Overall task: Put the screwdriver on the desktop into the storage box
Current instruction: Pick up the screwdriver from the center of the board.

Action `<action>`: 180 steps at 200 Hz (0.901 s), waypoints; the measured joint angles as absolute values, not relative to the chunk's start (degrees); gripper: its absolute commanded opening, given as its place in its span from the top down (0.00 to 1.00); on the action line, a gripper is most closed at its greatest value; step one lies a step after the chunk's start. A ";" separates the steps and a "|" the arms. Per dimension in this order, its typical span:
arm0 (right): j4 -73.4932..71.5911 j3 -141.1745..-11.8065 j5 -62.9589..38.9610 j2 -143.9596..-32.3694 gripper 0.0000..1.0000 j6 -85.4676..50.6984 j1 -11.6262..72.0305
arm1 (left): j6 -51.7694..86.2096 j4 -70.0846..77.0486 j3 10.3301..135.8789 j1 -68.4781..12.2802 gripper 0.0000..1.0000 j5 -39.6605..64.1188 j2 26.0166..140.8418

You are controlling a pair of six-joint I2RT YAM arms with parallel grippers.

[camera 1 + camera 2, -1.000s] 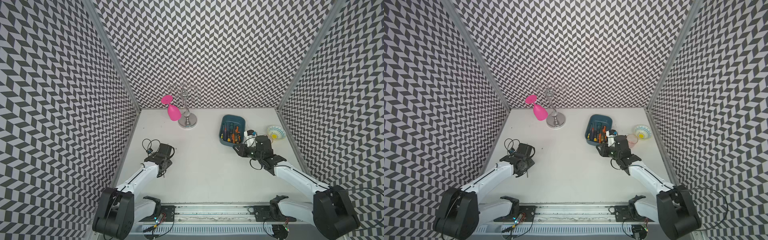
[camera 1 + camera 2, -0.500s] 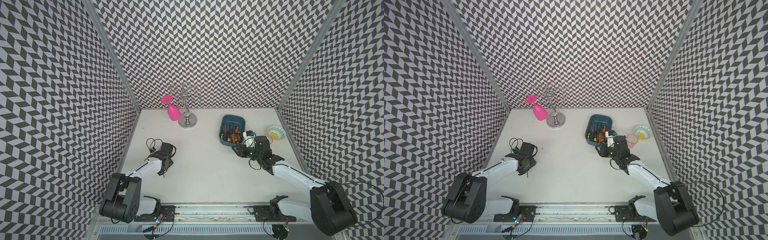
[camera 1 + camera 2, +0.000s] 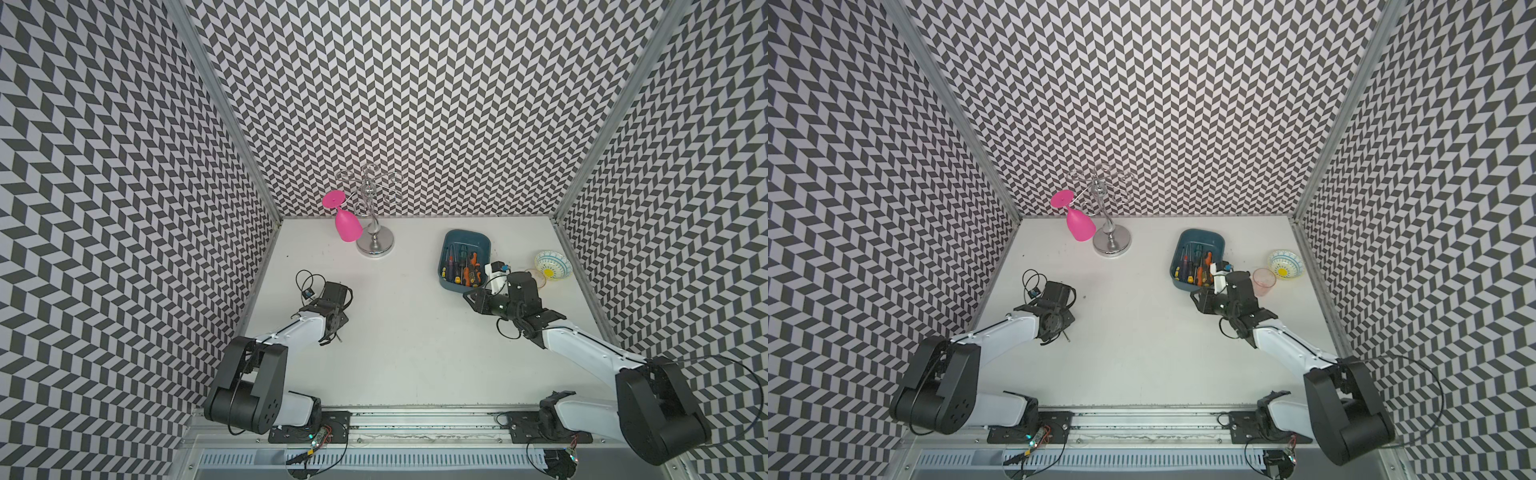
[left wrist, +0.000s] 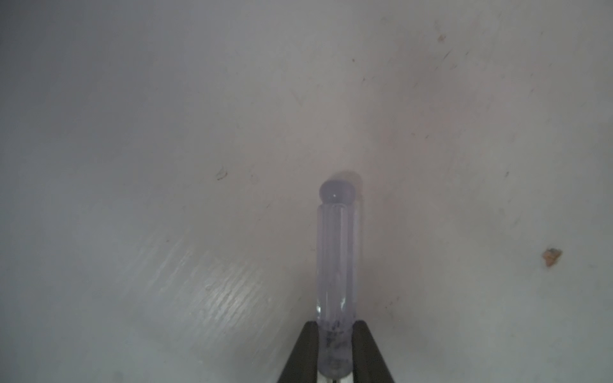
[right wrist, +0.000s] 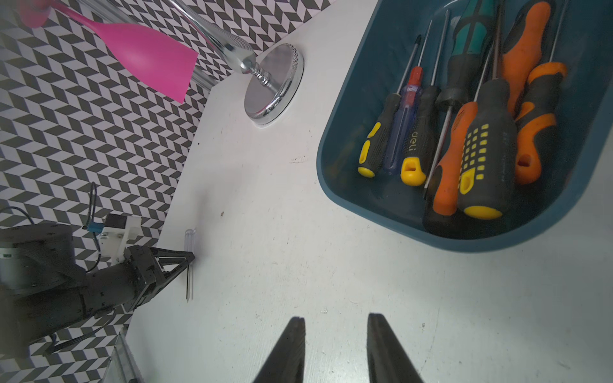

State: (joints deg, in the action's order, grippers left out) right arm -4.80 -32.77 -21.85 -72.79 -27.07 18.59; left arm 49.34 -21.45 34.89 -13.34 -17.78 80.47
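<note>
Left tool [image 4: 335, 326] pinching clear-handled screwdriver [image 4: 336, 252] (near the shaft end), right tool [image 5: 335, 320] spread, beside storage box [image 5: 361, 59].

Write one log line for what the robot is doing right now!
left gripper: shut on screwdriver | screwdriver: lying on desktop | right gripper: open, empty, beside storage box

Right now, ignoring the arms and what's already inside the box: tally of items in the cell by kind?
screwdriver, clamped in the left fingers: 1
storage box: 1
chrome glass rack: 1
pink goblet, hanging on the rack: 1
pink cup: 1
patterned bowl: 1
Total: 6
</note>
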 measured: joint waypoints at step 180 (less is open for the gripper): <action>-17.45 -32.88 -40.03 -73.91 0.53 -32.05 27.70 | 39.31 -0.84 30.65 -28.49 0.96 15.55 57.39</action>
